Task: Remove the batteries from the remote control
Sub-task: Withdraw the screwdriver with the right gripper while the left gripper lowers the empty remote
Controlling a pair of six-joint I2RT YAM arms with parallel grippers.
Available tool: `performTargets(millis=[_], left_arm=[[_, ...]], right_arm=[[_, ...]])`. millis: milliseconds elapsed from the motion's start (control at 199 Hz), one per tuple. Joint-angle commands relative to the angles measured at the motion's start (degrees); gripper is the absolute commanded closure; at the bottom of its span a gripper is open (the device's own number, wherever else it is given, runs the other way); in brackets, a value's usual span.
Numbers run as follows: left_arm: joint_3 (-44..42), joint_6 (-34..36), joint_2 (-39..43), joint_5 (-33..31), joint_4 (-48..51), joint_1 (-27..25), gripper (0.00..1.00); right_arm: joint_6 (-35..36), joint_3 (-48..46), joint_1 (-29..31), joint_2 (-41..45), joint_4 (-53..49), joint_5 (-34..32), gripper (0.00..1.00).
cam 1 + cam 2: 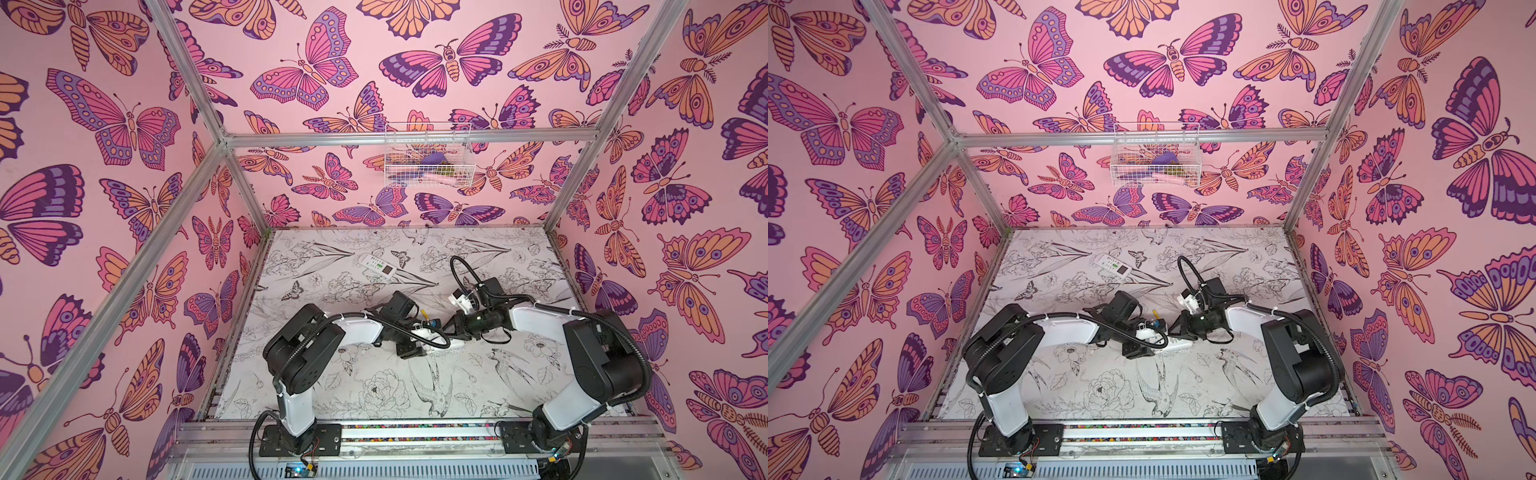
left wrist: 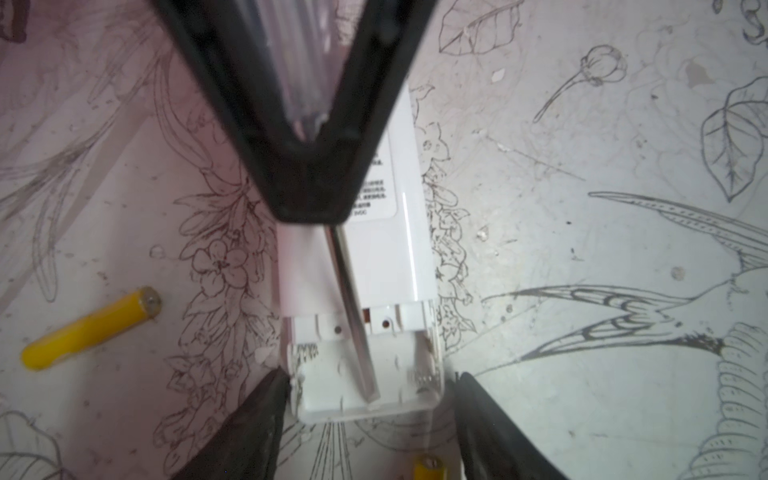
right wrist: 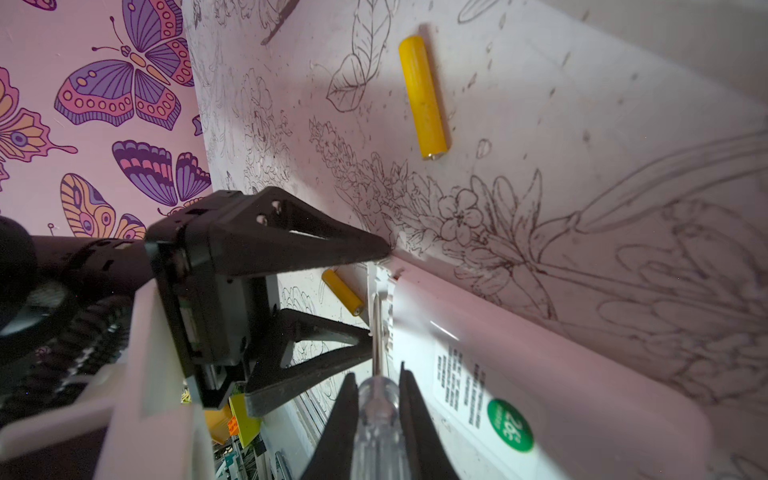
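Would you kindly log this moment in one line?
right end effector: screwdriver, tip in remote; left end effector: open around remote; yellow batteries: on table

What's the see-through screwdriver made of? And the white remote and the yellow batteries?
The screwdriver has a clear handle, probably hard plastic; its thin shaft shines like polished metal. The remote control looks like glossy white plastic, with a glare streak. Each yellow battery seems wrapped in dull yellow film, with a shiny metal end.
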State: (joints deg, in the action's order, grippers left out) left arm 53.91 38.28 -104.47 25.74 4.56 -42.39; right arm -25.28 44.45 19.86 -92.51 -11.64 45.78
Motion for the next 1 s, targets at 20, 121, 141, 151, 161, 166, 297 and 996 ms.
performTargets(millis=[20, 121, 141, 151, 161, 166, 297, 996], left_arm=[[-0.2, 0.2, 4.0, -0.9, 7.8, 0.0, 0.24], [0.7, -0.5, 7.0, -1.0, 11.1, -0.1, 0.14], [1.2, -0.7, 7.4, -1.0, 12.0, -0.1, 0.13], [1.3, -1.0, 7.6, -1.1, 12.3, -0.1, 0.12], [1.4, -1.1, 7.9, -1.1, 12.8, -0.1, 0.11], [1.5, -1.2, 8.0, -1.2, 13.0, -0.1, 0.10], [2.7, -2.5, 10.6, -2.1, 17.7, -0.2, 0.00], [5.0, -2.2, 4.9, -9.2, 22.7, -1.2, 0.30]], right_arm=[[0.1, -1.9, -1.1, 4.9, -1.6, -1.8, 1.00], [-1.4, -2.3, -2.0, 8.1, -1.8, -1.5, 1.00], [-1.4, -2.4, -2.1, 8.8, -2.2, -1.8, 1.00], [-1.4, -2.4, -2.2, 9.2, -2.4, -1.9, 1.00], [-1.4, -2.4, -2.2, 9.6, -2.6, -2.1, 1.00], [-1.4, -2.5, -2.2, 9.8, -2.7, -2.1, 1.00], [-3.0, -3.9, -3.0, 14.5, -2.5, -4.2, 1.00], [-7.5, -10.0, -3.8, 27.9, -1.6, -12.5, 1.00]])
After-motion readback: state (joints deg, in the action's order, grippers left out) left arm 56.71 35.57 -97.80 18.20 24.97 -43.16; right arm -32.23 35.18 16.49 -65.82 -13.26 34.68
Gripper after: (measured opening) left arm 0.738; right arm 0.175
